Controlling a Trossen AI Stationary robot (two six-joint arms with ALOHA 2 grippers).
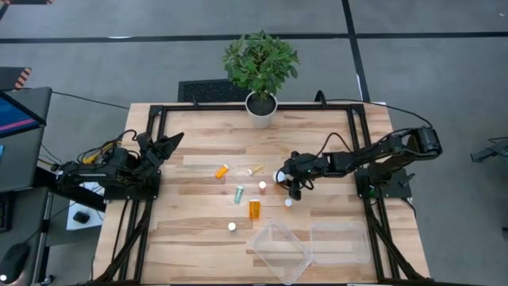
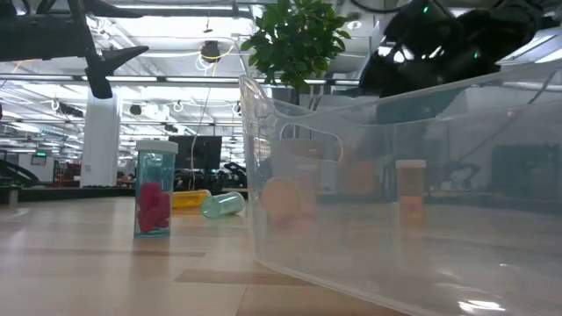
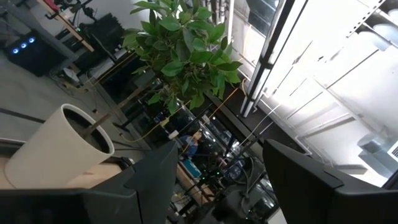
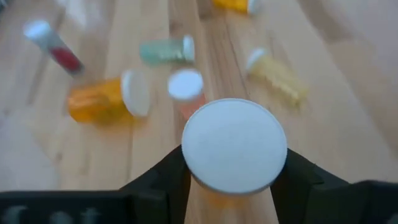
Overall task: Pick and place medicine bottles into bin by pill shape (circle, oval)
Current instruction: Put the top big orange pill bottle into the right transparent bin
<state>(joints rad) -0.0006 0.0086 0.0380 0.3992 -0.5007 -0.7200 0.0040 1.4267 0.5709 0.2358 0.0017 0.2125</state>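
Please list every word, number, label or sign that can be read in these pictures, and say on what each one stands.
None can be read.
Medicine bottles: no readable label in any view.
White cap between the right gripper fingers: blank.
Green signs in the room behind: too small to read.

bottles mid-table, bins right-front

Even, soft light fell from overhead on the table, casting faint shadows. Bright windows glared beyond the left gripper. Bottles beyond the right gripper blurred (motion, seemingly). The clear bin hazed everything behind it.
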